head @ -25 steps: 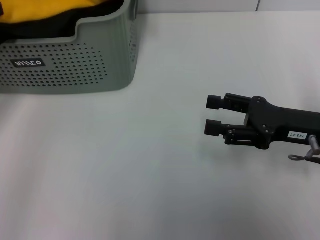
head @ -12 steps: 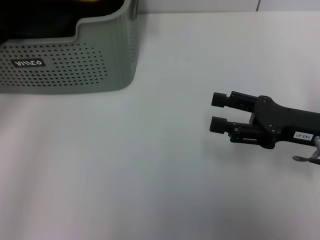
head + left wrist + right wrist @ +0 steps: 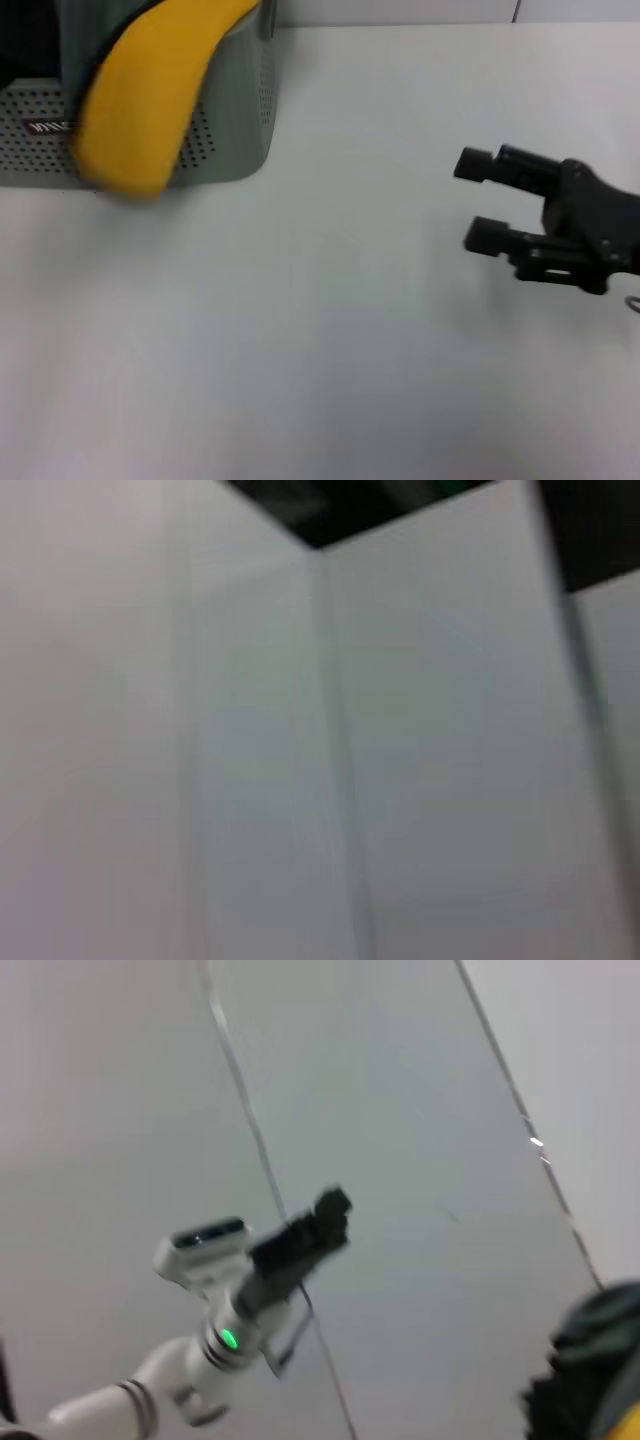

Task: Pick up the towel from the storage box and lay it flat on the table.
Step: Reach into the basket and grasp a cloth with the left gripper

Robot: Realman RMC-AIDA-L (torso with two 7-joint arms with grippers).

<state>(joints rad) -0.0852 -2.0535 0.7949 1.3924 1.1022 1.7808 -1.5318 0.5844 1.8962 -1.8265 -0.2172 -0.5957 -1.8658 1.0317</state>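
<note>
We see the yellow towel (image 3: 150,95) draped over the box (image 3: 245,120) front on the desk (image 3: 320,350). Our right pincer (image 3: 470,202) hovers apart, empty; our left pincer's (image 3: 335,1210) state we cannot tell.

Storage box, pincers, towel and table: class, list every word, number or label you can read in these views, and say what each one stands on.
Storage box: a small dark label with white lettering, half hidden by the yellow towel; too blurred to read.
Right pincer: no readable label.
Left pincer, seen from the right wrist: no text.
Table: none.
</note>
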